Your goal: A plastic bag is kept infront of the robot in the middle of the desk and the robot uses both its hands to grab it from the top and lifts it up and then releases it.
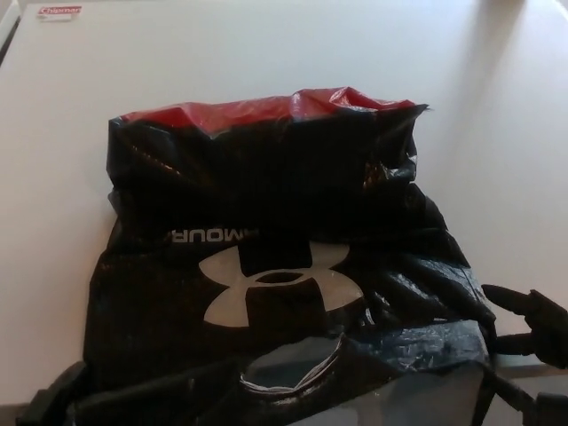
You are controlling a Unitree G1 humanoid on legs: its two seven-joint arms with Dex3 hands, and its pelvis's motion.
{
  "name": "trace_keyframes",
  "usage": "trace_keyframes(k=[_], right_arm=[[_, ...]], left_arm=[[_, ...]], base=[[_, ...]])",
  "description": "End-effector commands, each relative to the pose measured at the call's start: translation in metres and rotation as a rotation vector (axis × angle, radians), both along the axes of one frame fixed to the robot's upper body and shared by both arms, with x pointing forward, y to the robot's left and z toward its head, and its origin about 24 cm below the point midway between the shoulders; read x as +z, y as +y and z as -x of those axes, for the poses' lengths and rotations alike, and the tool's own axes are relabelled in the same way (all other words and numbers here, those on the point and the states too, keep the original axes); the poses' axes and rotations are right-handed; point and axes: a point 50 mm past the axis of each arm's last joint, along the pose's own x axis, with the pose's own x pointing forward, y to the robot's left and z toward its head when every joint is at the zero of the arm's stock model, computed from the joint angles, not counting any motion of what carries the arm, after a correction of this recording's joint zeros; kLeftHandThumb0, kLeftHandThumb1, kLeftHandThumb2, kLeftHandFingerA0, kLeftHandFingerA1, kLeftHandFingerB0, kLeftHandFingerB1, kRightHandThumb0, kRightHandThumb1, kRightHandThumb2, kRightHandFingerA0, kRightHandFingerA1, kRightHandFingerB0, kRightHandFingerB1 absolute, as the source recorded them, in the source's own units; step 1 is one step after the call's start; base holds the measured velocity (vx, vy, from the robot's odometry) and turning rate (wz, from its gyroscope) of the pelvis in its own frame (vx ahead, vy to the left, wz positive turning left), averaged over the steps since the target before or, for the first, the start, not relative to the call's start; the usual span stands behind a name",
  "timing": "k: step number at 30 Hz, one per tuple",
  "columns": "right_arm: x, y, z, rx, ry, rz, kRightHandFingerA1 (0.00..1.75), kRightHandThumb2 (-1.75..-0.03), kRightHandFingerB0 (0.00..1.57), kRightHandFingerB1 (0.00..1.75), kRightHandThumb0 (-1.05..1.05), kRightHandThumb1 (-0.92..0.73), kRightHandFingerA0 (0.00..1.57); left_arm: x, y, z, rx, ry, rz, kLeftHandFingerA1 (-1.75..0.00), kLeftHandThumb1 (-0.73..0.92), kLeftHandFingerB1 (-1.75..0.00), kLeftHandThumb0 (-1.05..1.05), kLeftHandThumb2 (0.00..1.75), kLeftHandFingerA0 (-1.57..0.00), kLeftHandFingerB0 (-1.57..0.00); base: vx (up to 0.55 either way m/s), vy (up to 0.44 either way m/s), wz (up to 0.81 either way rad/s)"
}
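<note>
Down at about 7 o'clock, right at the bottom edge, a bit of the robot's left hand [55, 401] peeks out beside the bag, and so little of it shows that I cannot tell if it is open or closed. At about 4 o'clock the right hand [531, 342] is easier to see, with its black fingers [504, 296] spread apart and holding nothing, just beside the bag's near right corner. Between the two hands lies the black plastic bag [275, 266], flat on the white desk [266, 62], filling the middle of the view. Its near edge has a cut-out handle hole [288, 368] at about 6 o'clock, and this looks like the top of the bag, the part to grab. A little further up is a big silver logo [280, 286] with letters above it. Further still, at about 12 o'clock, the far edge shows a red strip [266, 111]. I think the step now is reaching in to grab, so both hands should come in toward the near edge on each side of the handle hole, at the same height. The plastic looks thin and slippery, so pinch plenty of it, close both hands together, and lift straight up slowly so the bag does not tip. Way off at 11 o'clock sits a small red and white label [59, 11]
</note>
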Motion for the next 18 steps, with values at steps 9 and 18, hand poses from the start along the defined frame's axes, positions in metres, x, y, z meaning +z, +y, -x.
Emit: trace_keyframes(k=[9, 18], right_arm=[[-0.012, 0.001, 0.001, 0.007, 0.257, -0.180, 0.46, -0.58, 0.31, 0.31, -0.48, -0.57, 0.81], [-0.009, 0.005, -0.007, 0.101, 0.326, -0.017, 0.51, -0.58, 0.29, 0.30, -0.46, -0.58, 0.77]], left_arm=[[0.014, 0.020, -0.004, -0.092, 0.033, -0.115, -0.37, 0.55, -0.32, -0.13, 0.56, -0.40, -0.12], [0.028, 0.031, -0.015, -0.115, 0.034, -0.153, -0.53, 0.43, -0.45, -0.11, 0.87, -0.25, 0.00]], base=[[0.00, 0.000, 0.00], [0.00, 0.000, 0.00]])
